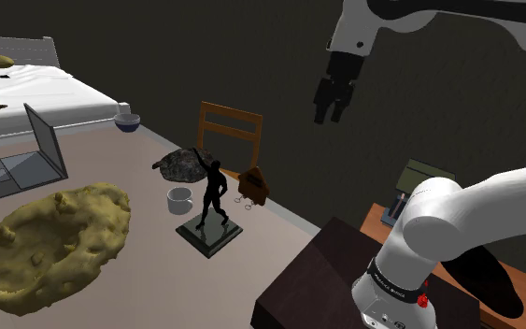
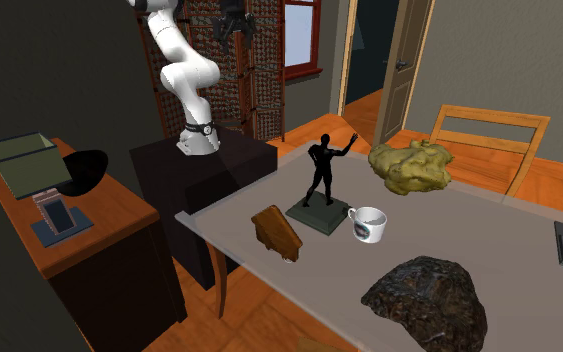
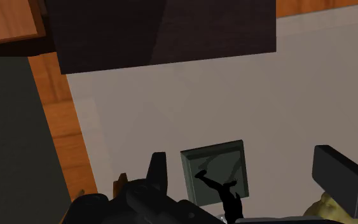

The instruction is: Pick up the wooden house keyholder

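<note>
The house keyholder (image 1: 254,184) is a brown, house-shaped block on the grey table, close to the edge nearest the stand. It also lies beside the black statue's base in the second exterior view (image 2: 277,232). In the wrist view a brown sliver of the keyholder (image 3: 118,184) shows just outside one finger. My gripper (image 1: 328,116) hangs high above the table, open and holding nothing. The gripper (image 2: 231,30) is near the top of the second exterior view. Below the spread fingers of the gripper (image 3: 240,154) lies the statue's base (image 3: 215,168).
A black figure statue (image 1: 212,192) stands right next to the keyholder, with a white mug (image 1: 179,199) and a dark rock (image 1: 181,164) beyond. A yellow lumpy mass (image 1: 50,238), a laptop (image 1: 22,154) and a bowl (image 1: 127,121) lie farther off. A wooden chair (image 1: 229,129) stands at the table's edge.
</note>
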Controlling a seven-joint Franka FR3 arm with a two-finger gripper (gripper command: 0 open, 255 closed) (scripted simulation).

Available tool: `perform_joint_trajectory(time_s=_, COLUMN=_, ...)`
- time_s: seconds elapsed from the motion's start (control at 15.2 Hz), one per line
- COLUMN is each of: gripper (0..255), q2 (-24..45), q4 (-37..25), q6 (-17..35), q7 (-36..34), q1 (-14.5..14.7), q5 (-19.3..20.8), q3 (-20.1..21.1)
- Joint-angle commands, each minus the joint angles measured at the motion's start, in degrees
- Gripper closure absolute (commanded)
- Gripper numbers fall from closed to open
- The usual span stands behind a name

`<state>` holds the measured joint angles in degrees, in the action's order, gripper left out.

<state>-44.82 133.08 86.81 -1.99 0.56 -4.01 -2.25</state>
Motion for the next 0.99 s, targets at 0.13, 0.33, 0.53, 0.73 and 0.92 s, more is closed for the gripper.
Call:
perform_joint_trajectory(time_s=0.13, gripper=0, q2=2.2, q4=1.4, q6=3.6, q7=1.6, q1=-0.2, q5=0.8, q3=-1.0)
perform_joint_trajectory(time_s=0.33, gripper=0, q2=6.0, q4=2.9, q6=9.1, q7=3.9, q1=-0.5, q5=1.8, q3=-2.5)
perform_joint_trajectory(time_s=0.53, gripper=0, q2=10.5, q4=3.6, q6=14.5, q7=6.2, q1=-0.8, q5=2.5, q3=-4.0)
perform_joint_trajectory(time_s=0.73, gripper=0, q2=15.5, q4=3.6, q6=19.8, q7=8.4, q1=-1.0, q5=3.0, q3=-5.5)
perform_joint_trajectory(time_s=0.92, gripper=0, q2=21.1, q4=2.8, q6=24.8, q7=10.7, q1=-1.0, q5=3.0, q3=-7.0)
